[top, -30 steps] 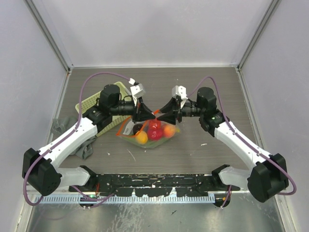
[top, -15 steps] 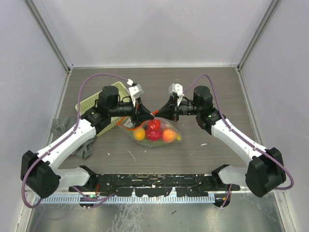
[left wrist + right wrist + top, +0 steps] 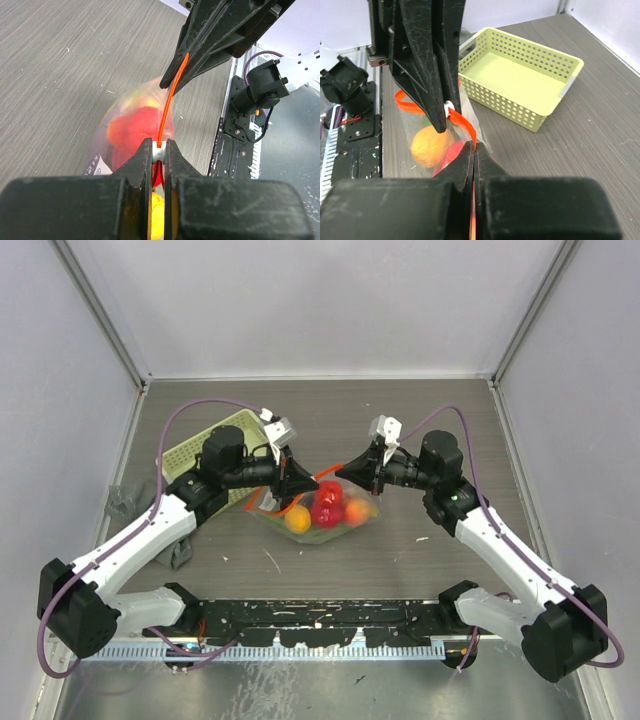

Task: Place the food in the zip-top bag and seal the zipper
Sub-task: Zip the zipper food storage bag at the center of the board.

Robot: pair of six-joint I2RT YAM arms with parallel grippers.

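The clear zip-top bag (image 3: 325,523) hangs between my two grippers at mid table. Inside it are food pieces: two red ones (image 3: 326,512) and orange ones (image 3: 297,521). My left gripper (image 3: 306,482) is shut on the white slider (image 3: 158,152) of the red-orange zipper (image 3: 168,102). My right gripper (image 3: 342,472) is shut on the zipper strip (image 3: 462,122) at the bag's other end. In the right wrist view the left gripper's fingers (image 3: 427,75) pinch the slider (image 3: 449,106) just ahead of my right gripper (image 3: 474,150), with an orange food piece (image 3: 430,146) below.
A yellow-green mesh basket (image 3: 203,454) lies left of the bag, but right of it in the right wrist view (image 3: 520,75). Grey cloth (image 3: 127,504) lies under the left arm near the left wall. The black arm-base rail (image 3: 320,618) runs along the near edge.
The right arm has drawn back to the right, so the grippers stand slightly further apart. The bag has shifted a little with them, now held at both ends.
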